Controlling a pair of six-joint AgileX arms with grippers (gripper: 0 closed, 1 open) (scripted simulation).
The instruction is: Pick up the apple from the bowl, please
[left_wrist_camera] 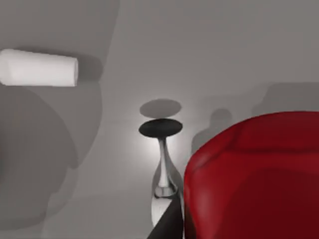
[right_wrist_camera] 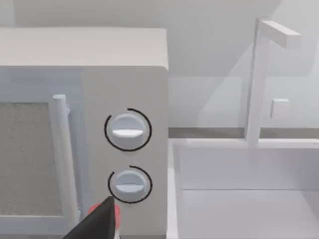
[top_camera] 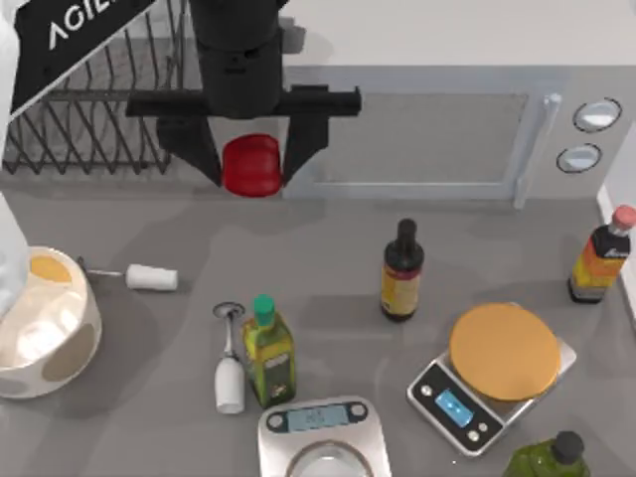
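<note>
The apple (top_camera: 251, 165) sits clamped between the left gripper's (top_camera: 252, 161) fingers, raised at two o'clock from the bowl (top_camera: 62, 350), whose interior holds nothing visible.

The apple (top_camera: 251, 165) looks glossy and smooth, held between matt black fingers (top_camera: 198, 147). The bowl (top_camera: 78, 350) has a smooth glazed finish, the table (top_camera: 328, 248) is matt grey, and the scale (top_camera: 452, 405) looks like brushed metal.

The left arm (top_camera: 60, 40) is black with white lettering; its gripper (top_camera: 252, 159) is black, with a crossbar and tapered fingers.
</note>
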